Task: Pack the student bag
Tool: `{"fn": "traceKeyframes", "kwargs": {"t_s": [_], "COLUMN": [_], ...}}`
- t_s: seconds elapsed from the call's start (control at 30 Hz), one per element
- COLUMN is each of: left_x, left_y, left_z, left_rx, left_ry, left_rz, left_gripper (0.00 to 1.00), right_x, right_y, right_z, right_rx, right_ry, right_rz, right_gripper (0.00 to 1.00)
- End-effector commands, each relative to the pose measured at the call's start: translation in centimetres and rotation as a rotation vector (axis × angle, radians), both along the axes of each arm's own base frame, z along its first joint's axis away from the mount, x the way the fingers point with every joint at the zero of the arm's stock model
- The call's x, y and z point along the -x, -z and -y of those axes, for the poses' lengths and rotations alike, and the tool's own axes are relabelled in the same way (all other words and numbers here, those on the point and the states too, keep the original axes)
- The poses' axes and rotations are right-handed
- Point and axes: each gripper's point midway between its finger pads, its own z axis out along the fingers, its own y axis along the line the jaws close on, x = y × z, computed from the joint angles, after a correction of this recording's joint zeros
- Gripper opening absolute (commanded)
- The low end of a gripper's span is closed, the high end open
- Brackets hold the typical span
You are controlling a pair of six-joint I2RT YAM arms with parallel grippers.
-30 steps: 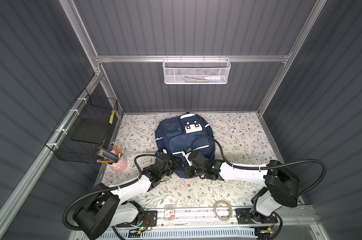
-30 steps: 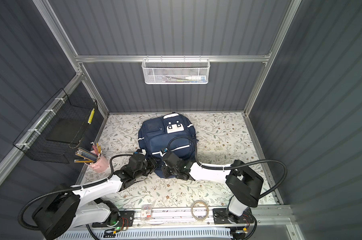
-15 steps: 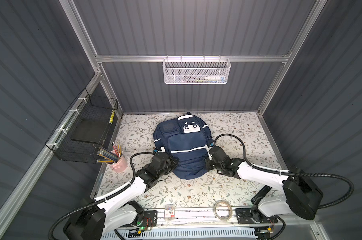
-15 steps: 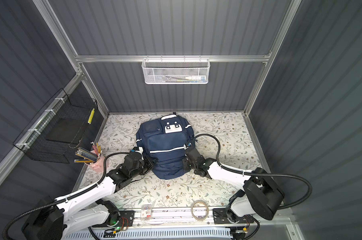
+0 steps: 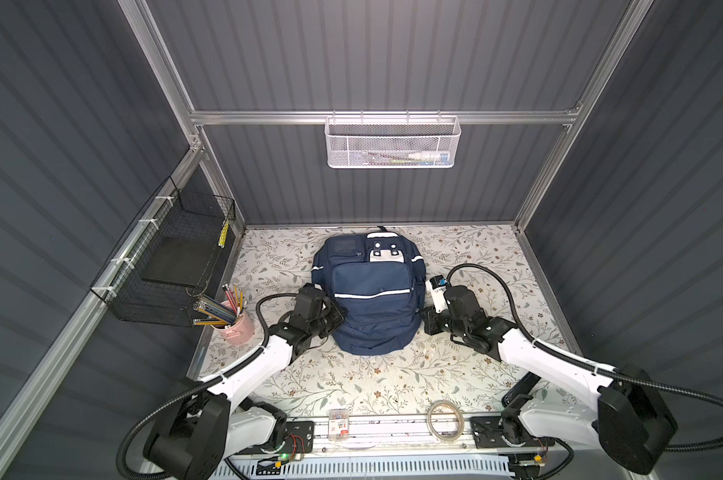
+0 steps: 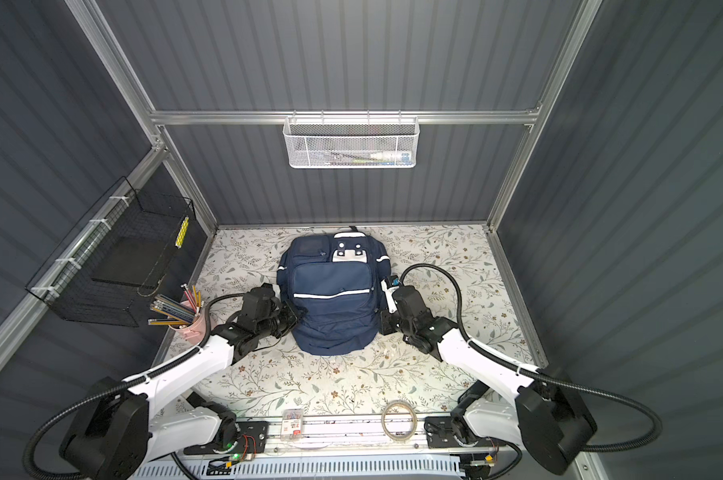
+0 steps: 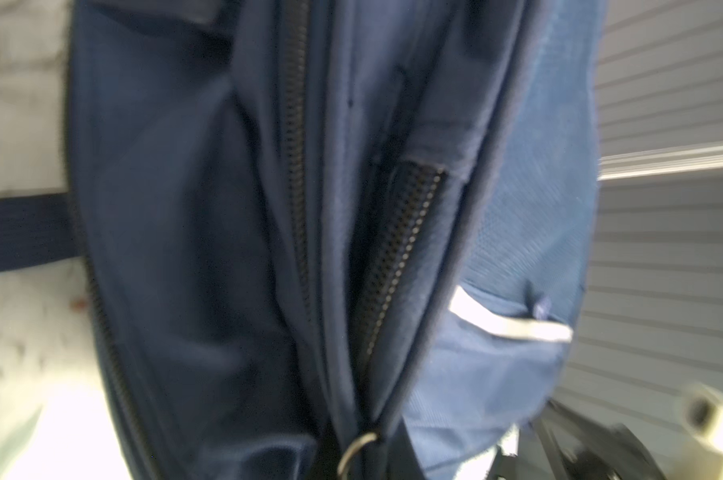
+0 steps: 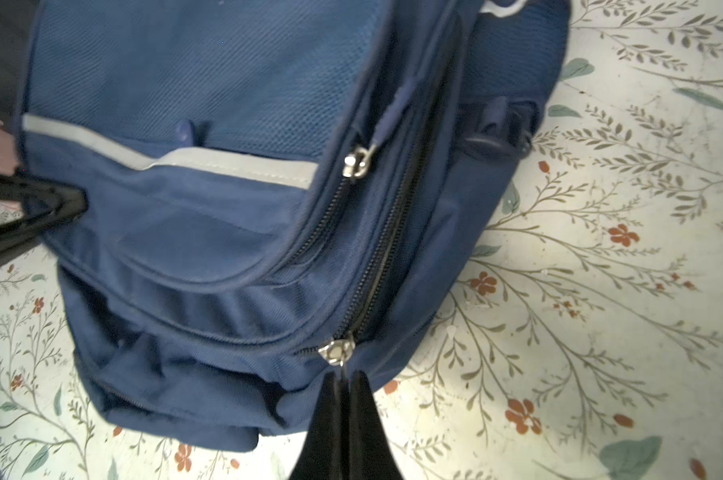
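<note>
Right wrist view, right hand (image 8: 343,378) pinching student bag (image 8: 210,232) zipper pull (image 8: 338,351); left hand (image 8: 77,199) pressed together against bag

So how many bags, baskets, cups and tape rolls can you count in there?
Bag: 1
Baskets: 2, white basket and black basket
Cup: 1
Tape roll: 1
Total: 5

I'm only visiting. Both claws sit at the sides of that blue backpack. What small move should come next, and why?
Probably the right gripper should draw the zipper pull it pinches along its track. The student bag looks zipped, the left gripper is closed against its opposite side, and the pencils wait outside.
</note>
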Motion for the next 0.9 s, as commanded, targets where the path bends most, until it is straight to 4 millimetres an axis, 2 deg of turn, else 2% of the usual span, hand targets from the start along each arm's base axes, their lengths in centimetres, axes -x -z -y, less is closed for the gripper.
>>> {"fn": "traceKeyframes", "kwargs": {"t_s": [0.0, 0.1, 0.2, 0.33, 0.43, 0.5, 0.6, 0.7, 0.73, 0.8, 0.87], "left_x": [-4.9, -5.7, -4.4, -0.2, 2.4, 3.0, 2.4, 1.0, 0.7, 0.4, 0.5], "left_y": [-3.3, -4.2, -5.3, -3.2, -2.0, -1.4, -0.8, -1.1, -1.0, -1.1, -1.1], "left_z": [-2.0, -2.3, -2.9, -2.2, 0.1, 2.0, 4.6, 5.8, 6.0, 6.5, 6.8], "left_rx": [-0.105, -0.138, -0.201, -0.098, 0.009, 0.058, 0.099, 0.03, 0.007, 0.012, 0.016], "left_ry": [-0.09, -0.104, -0.102, -0.08, -0.068, -0.049, -0.012, 0.025, 0.03, 0.047, 0.063], "left_rz": [0.159, 0.187, 0.209, 0.109, 0.084, 0.074, 0.076, 0.126, 0.122, 0.131, 0.128], "left_gripper": [0.16, 0.42, 0.45, 0.46, 0.45, 0.46, 0.51, 0.52, 0.51, 0.39, 0.1], "right_x": [3.4, 4.4, 4.1, 3.0, 2.9, 3.2, 4.0, 5.0, 5.3, 5.5, 5.2], "right_y": [2.2, 1.0, 0.1, -0.2, -0.3, -0.2, 0.1, 0.1, 0.2, 0.4, 0.8], "right_z": [-1.0, -5.9, -10.1, -13.5, -14.9, -15.5, -15.7, -15.7, -15.5, -14.9, -13.6], "right_rx": [0.075, 0.023, -0.048, -0.067, -0.076, -0.073, -0.064, -0.071, -0.068, -0.058, -0.018], "right_ry": [-0.024, -0.108, -0.156, -0.192, -0.222, -0.239, -0.253, -0.272, -0.275, -0.269, -0.227], "right_rz": [-0.101, -0.093, -0.087, -0.075, -0.067, -0.063, -0.064, -0.06, -0.056, -0.054, -0.043], "right_gripper": [0.0, 0.0, 0.0, 0.0, 0.0, 0.0, 0.0, 0.0, 0.0, 0.0, 0.0]}}
